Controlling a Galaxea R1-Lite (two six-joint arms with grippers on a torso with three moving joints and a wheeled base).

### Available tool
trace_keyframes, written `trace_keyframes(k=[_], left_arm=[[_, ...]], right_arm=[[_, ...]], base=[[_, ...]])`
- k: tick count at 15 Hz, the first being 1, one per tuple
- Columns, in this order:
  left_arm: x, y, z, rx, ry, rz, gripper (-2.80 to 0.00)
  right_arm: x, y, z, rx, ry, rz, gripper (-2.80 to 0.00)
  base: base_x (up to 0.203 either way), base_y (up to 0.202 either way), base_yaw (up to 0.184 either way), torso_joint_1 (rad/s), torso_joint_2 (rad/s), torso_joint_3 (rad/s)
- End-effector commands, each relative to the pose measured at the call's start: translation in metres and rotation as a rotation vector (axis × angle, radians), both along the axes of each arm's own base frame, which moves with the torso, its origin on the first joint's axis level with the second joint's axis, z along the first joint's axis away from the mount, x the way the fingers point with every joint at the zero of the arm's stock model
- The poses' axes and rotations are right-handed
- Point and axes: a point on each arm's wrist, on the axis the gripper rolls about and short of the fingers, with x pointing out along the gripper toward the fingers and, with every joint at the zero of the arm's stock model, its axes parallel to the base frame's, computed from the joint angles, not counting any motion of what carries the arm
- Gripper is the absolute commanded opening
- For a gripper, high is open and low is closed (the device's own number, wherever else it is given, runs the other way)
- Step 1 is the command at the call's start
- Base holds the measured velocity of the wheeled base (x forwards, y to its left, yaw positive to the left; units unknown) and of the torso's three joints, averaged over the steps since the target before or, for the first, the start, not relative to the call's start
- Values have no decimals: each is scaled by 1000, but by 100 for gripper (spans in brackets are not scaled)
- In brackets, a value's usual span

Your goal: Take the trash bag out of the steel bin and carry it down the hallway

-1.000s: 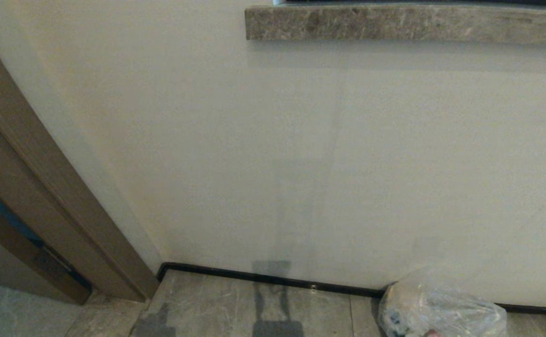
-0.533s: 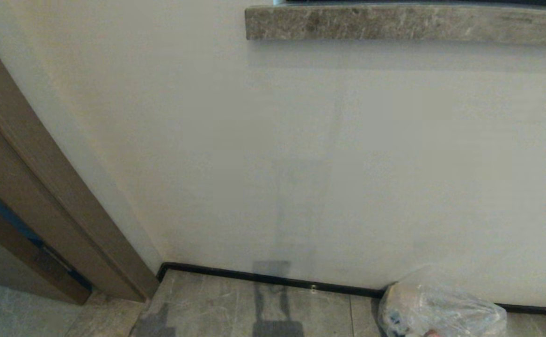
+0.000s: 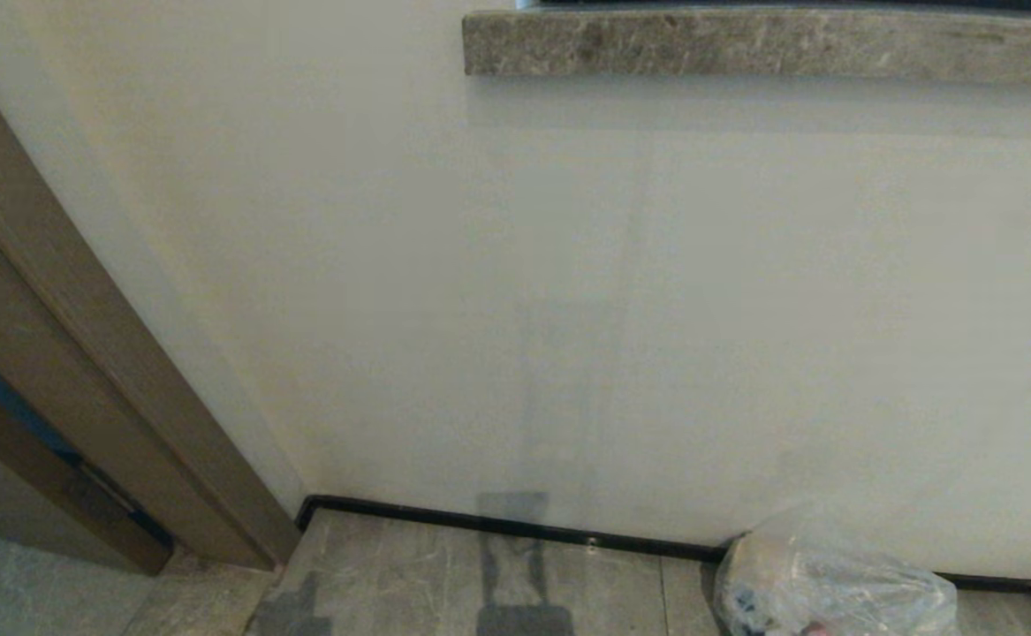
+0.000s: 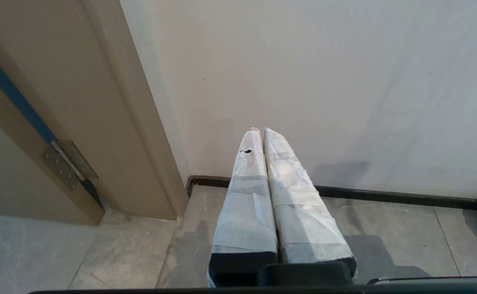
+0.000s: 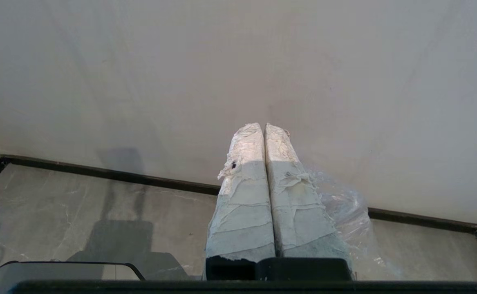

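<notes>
Pale wall (image 3: 515, 291) and grey tiled floor (image 3: 409, 574) ahead. The trash bag (image 3: 833, 587) slumps against the skirting at five o'clock (no bin visible), nearer the right gripper (image 5: 263, 127), fingers pressed together, empty; left gripper (image 4: 261, 131) likewise closed.

stone ledge (image 3: 771, 42), black baseboard (image 3: 497, 525) (w/ door hinge (image 4: 70, 163))

Indoor hallway corner, likely a home. Pale plain wall (image 3: 568, 291) with black skirting (image 3: 497, 523); grey stone floor tiles (image 3: 409, 574); brown wooden door frame (image 3: 82, 353) with a metal hinge (image 4: 68, 161); stone ledge (image 3: 771, 42) high on the wall.
</notes>
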Motion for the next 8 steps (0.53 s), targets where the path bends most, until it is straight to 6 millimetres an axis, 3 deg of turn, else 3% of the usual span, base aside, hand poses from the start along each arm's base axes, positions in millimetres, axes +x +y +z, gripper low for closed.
trace_keyframes(k=[1, 8], left_arm=[[1, 0, -3, 0, 12, 1, -280], [1, 0, -3, 0, 12, 1, -280]], right_arm=[[0, 0, 0, -1, 1, 0, -280], [0, 0, 0, -1, 1, 0, -280]], base=[[0, 0, 0, 0, 0, 0], [0, 0, 0, 0, 0, 0]])
